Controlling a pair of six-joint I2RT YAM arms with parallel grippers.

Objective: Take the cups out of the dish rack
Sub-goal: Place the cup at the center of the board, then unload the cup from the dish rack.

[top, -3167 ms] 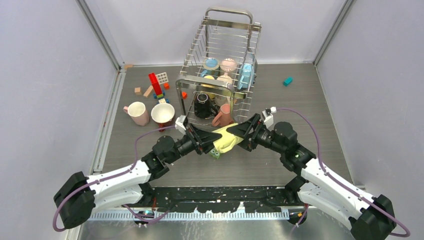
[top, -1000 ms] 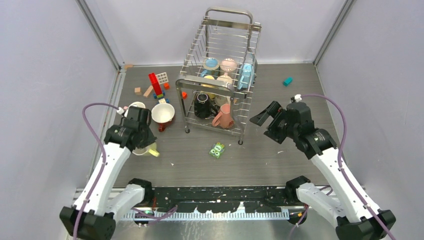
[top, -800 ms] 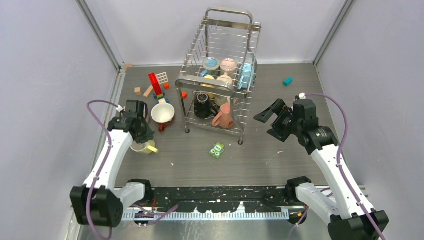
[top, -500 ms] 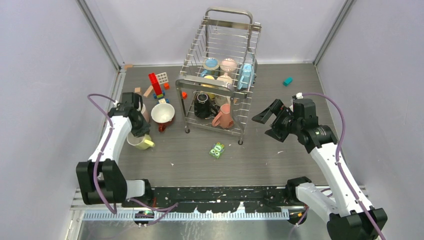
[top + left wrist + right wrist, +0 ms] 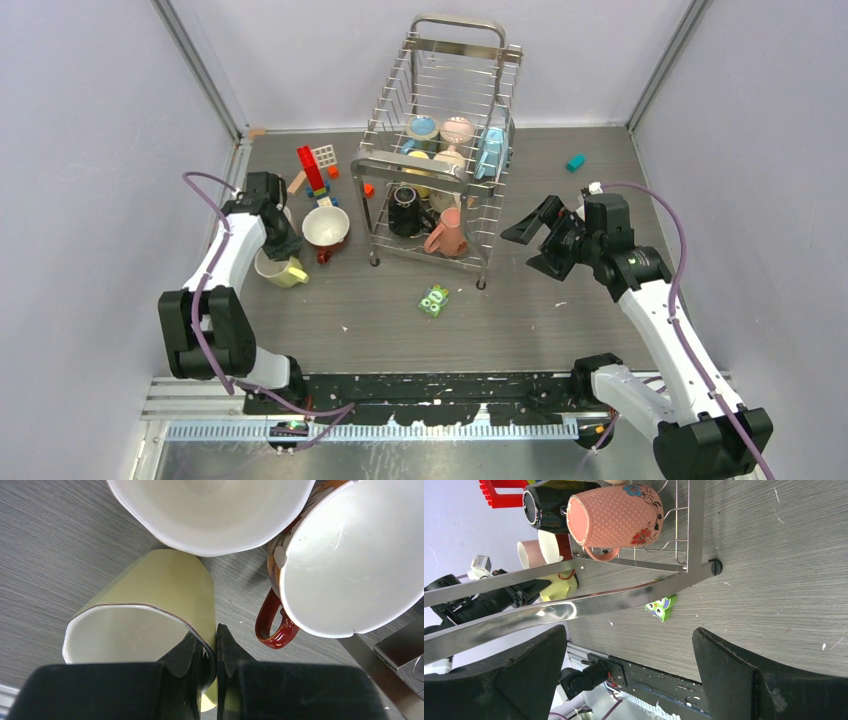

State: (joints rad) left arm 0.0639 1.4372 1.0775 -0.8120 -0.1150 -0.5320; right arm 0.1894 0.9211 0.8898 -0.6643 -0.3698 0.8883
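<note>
Yellow cup (image 5: 165,592), rim pinched in left tool (image 5: 209,641), red cup (image 5: 345,565) just beside on tabletop (image 5: 560,330), right tool (image 5: 628,635) wide open near dish rack (image 5: 405,163).

Left gripper (image 5: 209,641): jaws closed on the wall of a yellow mug (image 5: 165,587), one finger inside the rim, one outside. Mug mouth faces the camera. A white-lined mug (image 5: 210,510) lies just beyond it. A dark red mug (image 5: 350,565) is beside it, handle (image 5: 272,627) near the fingers. All rest on the grey table (image 5: 50,550).
</note>
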